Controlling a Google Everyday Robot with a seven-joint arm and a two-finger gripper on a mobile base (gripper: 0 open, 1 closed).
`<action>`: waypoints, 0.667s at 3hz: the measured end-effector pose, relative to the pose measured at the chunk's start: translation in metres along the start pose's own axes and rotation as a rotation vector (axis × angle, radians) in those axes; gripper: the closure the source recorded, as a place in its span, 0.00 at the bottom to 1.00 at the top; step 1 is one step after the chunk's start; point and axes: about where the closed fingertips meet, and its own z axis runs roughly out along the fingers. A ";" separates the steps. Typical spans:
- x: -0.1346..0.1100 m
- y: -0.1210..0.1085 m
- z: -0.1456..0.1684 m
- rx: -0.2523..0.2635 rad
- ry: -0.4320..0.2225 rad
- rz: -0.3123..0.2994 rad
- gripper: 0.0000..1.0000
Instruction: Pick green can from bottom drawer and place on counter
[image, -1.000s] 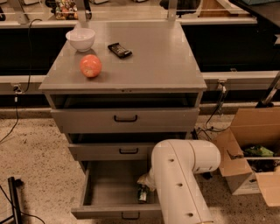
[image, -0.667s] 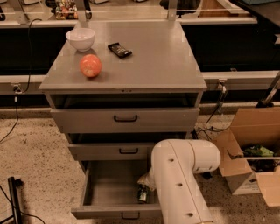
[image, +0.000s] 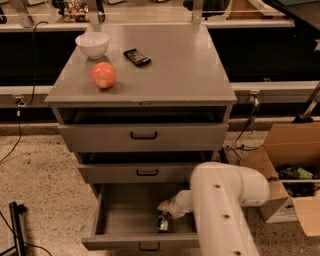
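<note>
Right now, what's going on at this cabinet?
The robot's arm reaches down into the open bottom drawer. Its tool is right at the green can, which sits toward the drawer's front right. The can is in the drawer, not yet on the counter. A white bowl, a reddish fruit and a dark snack bar are on the counter.

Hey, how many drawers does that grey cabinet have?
3: top drawer, middle drawer, and the pulled-out bottom drawer, where the tool is right by the green can. None looks hidden.
</note>
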 end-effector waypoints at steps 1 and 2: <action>0.005 0.016 -0.040 -0.143 -0.040 -0.159 1.00; 0.033 0.006 -0.052 -0.195 -0.004 -0.276 1.00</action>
